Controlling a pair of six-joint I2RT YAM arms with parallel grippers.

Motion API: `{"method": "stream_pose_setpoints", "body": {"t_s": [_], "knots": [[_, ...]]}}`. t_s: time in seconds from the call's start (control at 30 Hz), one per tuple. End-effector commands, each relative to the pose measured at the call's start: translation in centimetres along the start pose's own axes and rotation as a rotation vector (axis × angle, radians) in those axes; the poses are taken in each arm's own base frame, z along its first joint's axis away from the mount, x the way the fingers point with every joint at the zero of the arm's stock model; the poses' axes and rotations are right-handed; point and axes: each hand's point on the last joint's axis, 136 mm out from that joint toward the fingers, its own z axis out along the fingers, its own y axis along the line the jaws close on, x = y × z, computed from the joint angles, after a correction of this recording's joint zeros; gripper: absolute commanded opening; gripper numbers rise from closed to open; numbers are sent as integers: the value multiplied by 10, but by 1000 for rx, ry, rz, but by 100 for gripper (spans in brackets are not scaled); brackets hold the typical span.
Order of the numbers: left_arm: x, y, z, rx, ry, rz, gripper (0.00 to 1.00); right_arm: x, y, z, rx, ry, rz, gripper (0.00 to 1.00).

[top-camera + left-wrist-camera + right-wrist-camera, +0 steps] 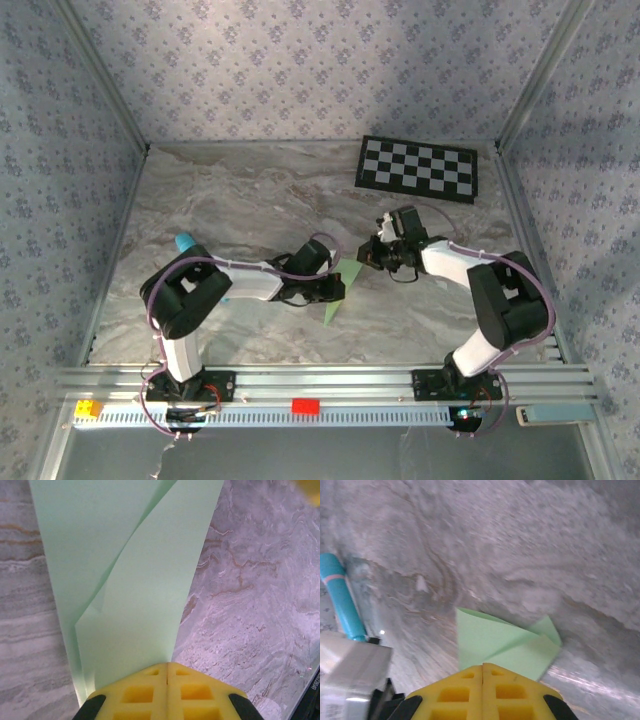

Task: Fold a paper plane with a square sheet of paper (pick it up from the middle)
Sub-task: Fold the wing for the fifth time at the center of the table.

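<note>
Between the two arms, near the middle of the tabletop (pixel 250 200), is the mint-green paper (pixel 334 298), already partly folded. From above it reads as a narrow pale sliver slanting from the right arm's tip down toward the near edge. In the left wrist view it is a long band of overlapping layers, with one diagonal fold edge crossing it and a lower flap edge on its left side. In the right wrist view it shows a pointed corner at upper left and a smaller folded flap on the right. Whether any part of it rests on the tabletop I cannot tell.

The left gripper (pixel 167 675) has its yellow fingers pressed together with no gap. The paper's narrow end runs into the seam between them, so it pinches the paper. The right gripper (pixel 482 676) is likewise fully closed, its yellow fingers meeting along a thin line with the paper below their tips, not held. From above, the two grippers sit near each other at opposite sides of the paper.

A small cyan-blue stick (pixel 185 242) lies on the tabletop beyond the left arm's elbow, well apart from the paper. A black-and-white checkerboard (pixel 418 168) lies flat toward the far right corner. The tabletop is grey-white with a marbled pattern. Walls (pixel 300 60) papered in pale blue with small flowers close it in on three sides, with metal posts at the corners. On the metal rail (pixel 400 378) carrying the arm bases sit a yellow block (pixel 88 408) and a red block (pixel 305 405).
</note>
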Motion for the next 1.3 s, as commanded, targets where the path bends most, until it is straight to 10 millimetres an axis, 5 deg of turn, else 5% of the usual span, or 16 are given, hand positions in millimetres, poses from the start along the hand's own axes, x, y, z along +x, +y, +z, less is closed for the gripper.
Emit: {"method": "stream_pose_setpoints", "body": {"t_s": [0.0, 0.17, 0.33, 0.7, 1.03, 1.27], "knots": [[43, 45, 2, -149, 125, -55, 0, 5, 18, 1, -62, 27, -29, 5], [41, 45, 2, -148, 120, -56, 0, 25, 5, 21, -11, 86, -36, 5], [43, 46, 3, -147, 120, -60, 0, 25, -21, 35, 23, 95, 6, 4], [48, 52, 4, -141, 117, -81, 0, -16, -58, 33, 44, 23, 102, 4], [47, 46, 4, -123, 105, -86, 0, -41, -33, 3, -19, -55, 60, 6], [40, 37, 3, -106, 71, -95, 0, -24, -13, -25, -11, -109, 25, 8]]}}
